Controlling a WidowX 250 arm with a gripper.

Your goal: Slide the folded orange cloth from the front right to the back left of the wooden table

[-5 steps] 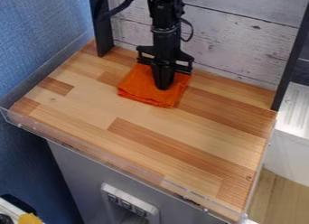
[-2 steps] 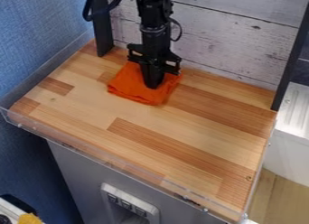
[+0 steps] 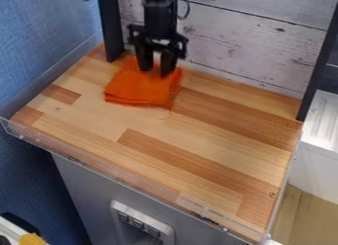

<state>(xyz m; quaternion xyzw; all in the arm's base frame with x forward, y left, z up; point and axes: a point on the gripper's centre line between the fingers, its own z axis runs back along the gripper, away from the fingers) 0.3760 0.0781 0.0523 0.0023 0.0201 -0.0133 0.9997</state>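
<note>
A pale plank wall stands behind the wooden countertop.

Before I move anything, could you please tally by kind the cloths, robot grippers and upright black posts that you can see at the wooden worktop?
Orange cloth: 1
Black gripper: 1
Upright black posts: 2
Total: 4

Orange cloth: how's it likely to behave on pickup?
The orange cloth is probably floppy, given its soft, uneven outline. Stacked layers show at its near edge, so a shallow pinch may unfold it. Lying flat, it seems unlikely to roll.
</note>
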